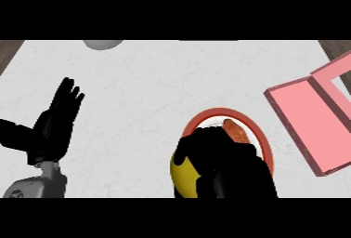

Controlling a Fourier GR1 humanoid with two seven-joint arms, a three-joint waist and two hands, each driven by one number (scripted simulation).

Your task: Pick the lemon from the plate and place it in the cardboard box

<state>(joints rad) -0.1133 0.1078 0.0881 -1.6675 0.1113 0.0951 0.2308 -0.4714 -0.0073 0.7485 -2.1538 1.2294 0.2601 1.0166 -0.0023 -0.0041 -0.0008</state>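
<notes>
The yellow lemon [182,179] shows at the near left side of the red-rimmed plate [219,111], mostly hidden under my right hand [226,162]. That hand's fingers curl round the lemon from above and cover most of the plate's inside. The pink open box [308,121] lies to the right of the plate, its lid tilted up at the far right. My left hand [58,121] rests open at the left, fingers pointing up, well away from the plate.
An orange-red item [238,131] lies on the plate just beyond my right hand. A grey rounded object [103,44] sits at the counter's far edge. Bare white counter spreads between the left hand and the plate.
</notes>
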